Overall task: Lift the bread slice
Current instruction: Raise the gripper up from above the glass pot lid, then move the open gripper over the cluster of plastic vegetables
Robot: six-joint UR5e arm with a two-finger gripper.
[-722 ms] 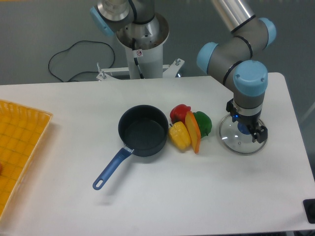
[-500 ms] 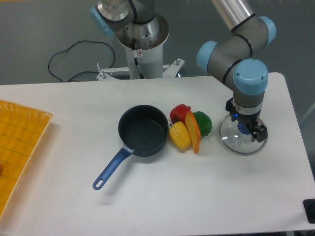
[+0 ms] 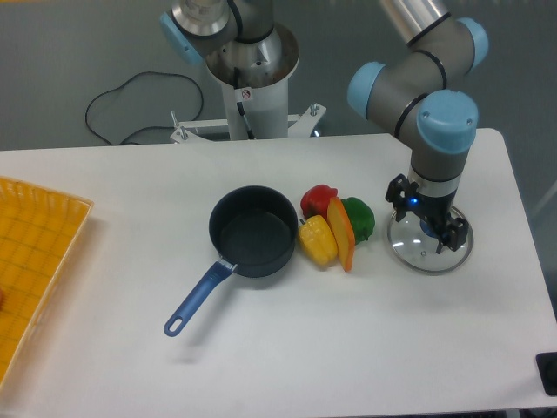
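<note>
The gripper (image 3: 429, 225) hung over a glass lid (image 3: 429, 245), open and empty. The bread slice (image 3: 341, 233) stood left of it, between peppers. No writing was legible.

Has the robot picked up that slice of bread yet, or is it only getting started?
Only getting started. Nothing looks done: the bread slice stands on edge between the yellow pepper and green pepper, untouched. The tool hangs over the glass lid to the side, holding nothing visible. Reaching, gripping and lifting all remain.
</note>
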